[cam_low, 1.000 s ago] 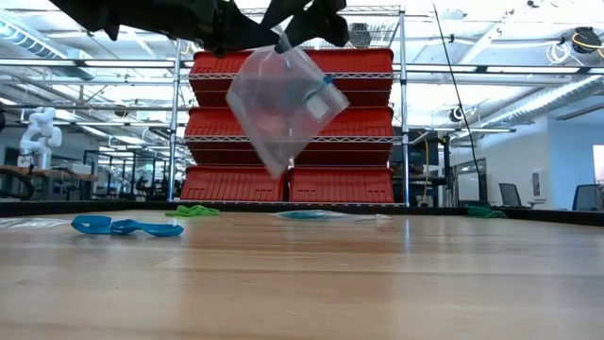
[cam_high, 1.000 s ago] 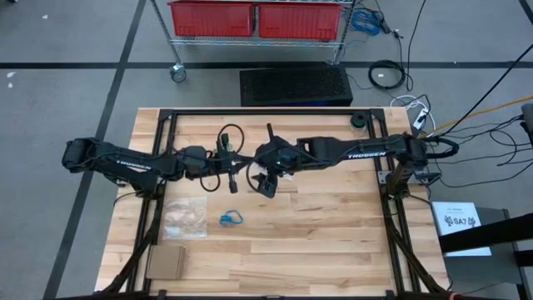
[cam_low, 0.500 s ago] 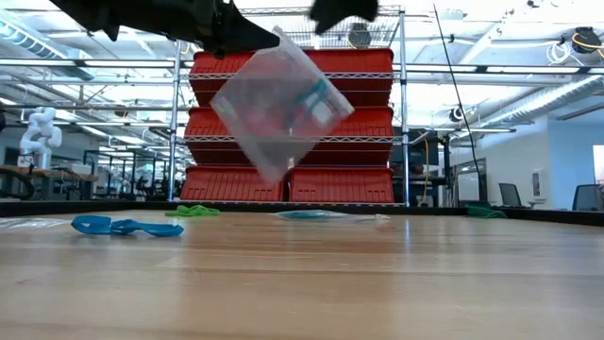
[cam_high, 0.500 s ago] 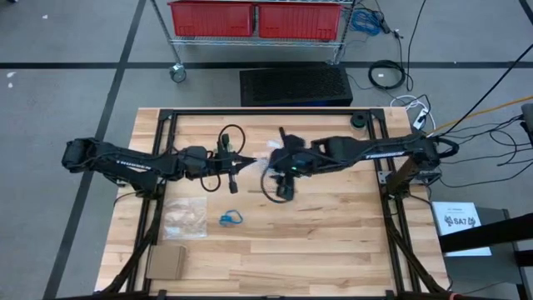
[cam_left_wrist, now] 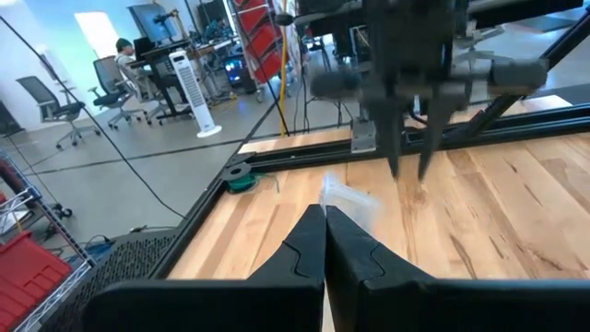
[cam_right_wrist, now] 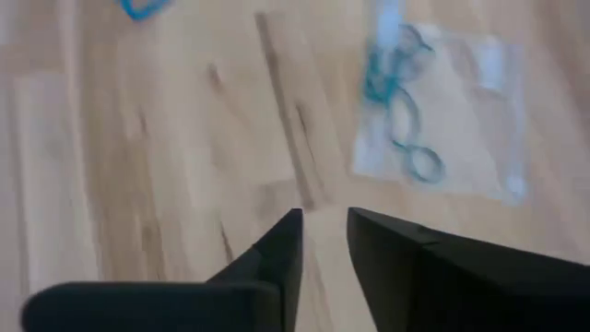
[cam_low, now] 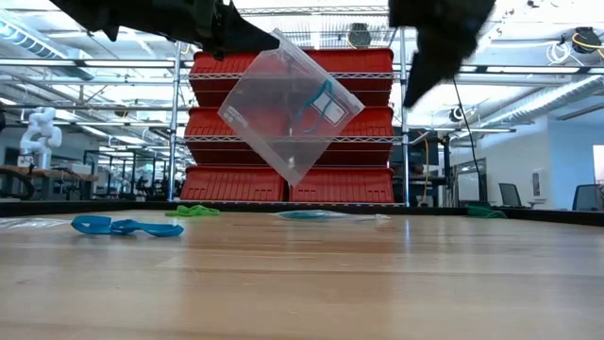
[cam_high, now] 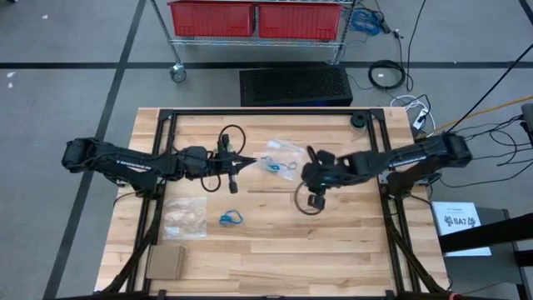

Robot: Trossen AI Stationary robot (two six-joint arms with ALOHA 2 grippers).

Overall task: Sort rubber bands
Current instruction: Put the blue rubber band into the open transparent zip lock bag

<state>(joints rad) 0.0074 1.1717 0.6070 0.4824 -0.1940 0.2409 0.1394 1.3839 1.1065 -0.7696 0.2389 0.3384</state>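
My left gripper (cam_high: 242,161) is level above the table's middle, shut on a clear plastic bag (cam_low: 288,104) that holds teal rubber bands (cam_right_wrist: 401,101). The bag (cam_high: 281,157) hangs in the air to that gripper's right. My right gripper (cam_high: 315,200) points slantwise down right of the bag, open by a narrow gap (cam_right_wrist: 323,231), with nothing between its fingers. A bright blue rubber band cluster (cam_high: 231,218) lies on the wood nearer the front, and a green one (cam_low: 193,211) lies farther back. My left gripper pinches the bag's top corner (cam_low: 274,38) between its two shut fingers. The fingers come level from the table's left. The bag hangs tilted below and beyond the fingertips, clear of the table, with the teal bands loose inside it.
A second clear bag (cam_high: 185,217) lies flat at the front left, and a brown card (cam_high: 165,261) is beside the left front corner. A black frame (cam_high: 266,112) rims the table. Red bins on a wire rack (cam_low: 293,179) stand behind the table.
My right gripper has drawn away from the top of the bag, going toward the table's right edge and downward. The bag, still held by my left gripper, has swung and turned a little, its lower part now out toward the right.
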